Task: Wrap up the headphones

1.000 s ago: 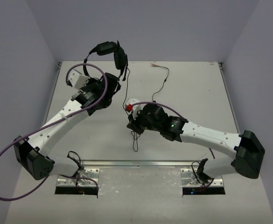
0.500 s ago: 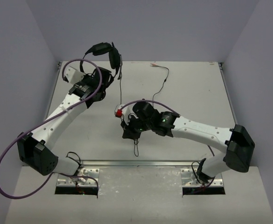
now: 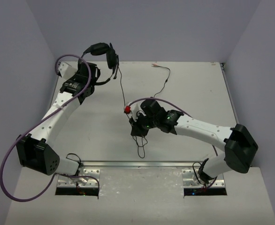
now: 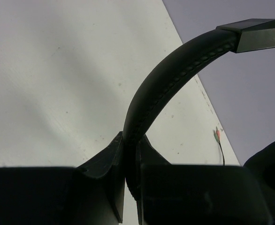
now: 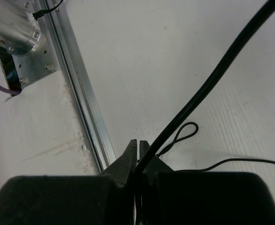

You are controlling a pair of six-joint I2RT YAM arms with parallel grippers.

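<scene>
The black headphones (image 3: 103, 51) are held up at the far left of the table. My left gripper (image 3: 91, 75) is shut on their padded headband (image 4: 165, 77), which arches up from between the jaws. The thin black cable (image 3: 121, 89) runs from the headset down to my right gripper (image 3: 138, 131), which is shut on the cable (image 5: 198, 96) at mid table. A small cable loop (image 5: 182, 136) lies on the table under it. The cable's far end with small coloured plugs (image 3: 155, 65) lies at the table's back; the plugs also show in the left wrist view (image 4: 217, 136).
A metal rail (image 3: 142, 163) runs along the table's near edge, with the arm base brackets (image 5: 20, 42) beside it. Thick purple robot cables (image 3: 15, 154) loop off each arm. Grey walls close in the table at left, back and right.
My left gripper has carried the headphones left and back. My right gripper swung left, then back right, still on the cable, and the loop under it has shifted.
</scene>
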